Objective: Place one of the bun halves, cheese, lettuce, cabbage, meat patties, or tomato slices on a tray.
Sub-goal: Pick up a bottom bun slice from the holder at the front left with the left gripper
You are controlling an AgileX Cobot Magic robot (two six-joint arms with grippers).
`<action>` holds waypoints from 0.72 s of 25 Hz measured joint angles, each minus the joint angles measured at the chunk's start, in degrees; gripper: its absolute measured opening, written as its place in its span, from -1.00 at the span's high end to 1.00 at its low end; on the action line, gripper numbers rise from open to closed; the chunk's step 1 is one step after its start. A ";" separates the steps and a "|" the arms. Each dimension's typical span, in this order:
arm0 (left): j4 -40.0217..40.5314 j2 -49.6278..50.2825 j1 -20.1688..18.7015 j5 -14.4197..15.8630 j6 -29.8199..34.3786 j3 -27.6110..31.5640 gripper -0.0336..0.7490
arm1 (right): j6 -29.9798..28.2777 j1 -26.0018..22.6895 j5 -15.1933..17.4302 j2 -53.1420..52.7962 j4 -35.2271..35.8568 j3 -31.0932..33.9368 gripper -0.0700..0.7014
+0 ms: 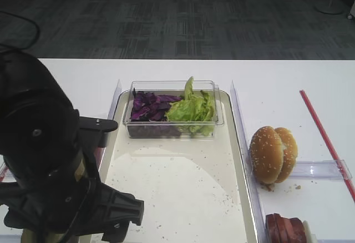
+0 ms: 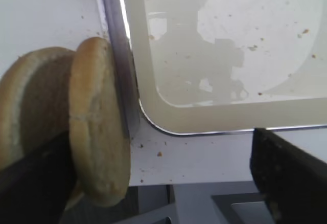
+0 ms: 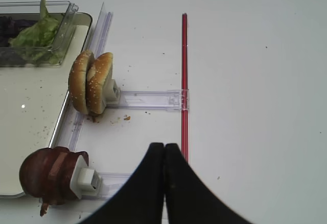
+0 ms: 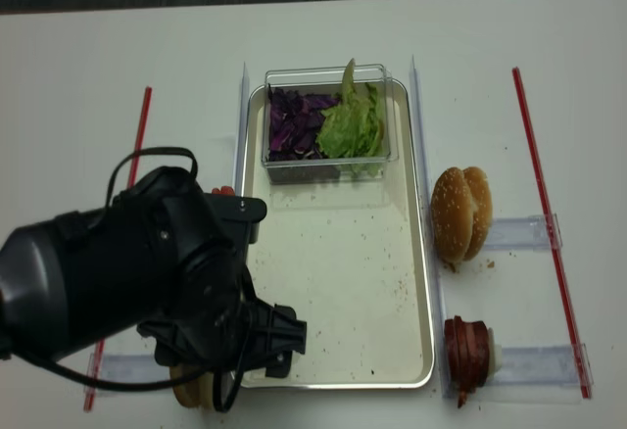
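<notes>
Two flat seedless bun halves [image 2: 97,132] stand on edge just left of the silvery tray [image 2: 122,55], near its front corner. My left gripper [image 2: 156,147] is open wide. Its left finger sits against the buns, and the nearer half lies between the fingers, unclamped. From above, the left arm hides the gripper and most of these buns [image 4: 191,392]. On the tray [image 1: 177,182], lettuce [image 1: 193,110] and purple cabbage [image 1: 150,105] fill a clear tub. Meat patties [image 3: 48,175] stand right of the tray. My right gripper [image 3: 164,146] is partly open and empty over the white table. Cheese is out of view, and a bit of red tomato shows behind the left gripper.
Two sesame-seeded bun halves [image 3: 92,83] stand on edge in a clear holder right of the tray. Red strips lie along the far right [image 4: 534,155] and far left [image 4: 137,145]. Clear plastic rails [image 1: 324,170] run beside the tray. The table's front edge is close below the left gripper.
</notes>
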 joint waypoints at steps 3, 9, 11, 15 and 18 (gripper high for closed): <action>0.51 0.13 0.65 0.00 0.03 0.00 -0.60 | 0.00 0.00 0.00 0.00 0.00 0.00 -0.13; 1.30 0.13 1.24 0.00 0.27 -0.03 -0.36 | 0.00 0.00 0.00 0.00 0.00 0.00 -0.13; 1.73 0.13 1.24 0.00 0.27 -0.03 -0.24 | 0.00 0.00 0.00 0.00 0.00 0.00 -0.13; 2.20 0.13 1.24 0.47 0.27 -0.03 0.02 | 0.12 0.00 0.00 0.00 0.00 0.00 -0.13; 3.06 0.13 1.24 0.85 0.27 -0.03 0.16 | 0.13 0.00 0.00 0.00 0.00 0.00 -0.13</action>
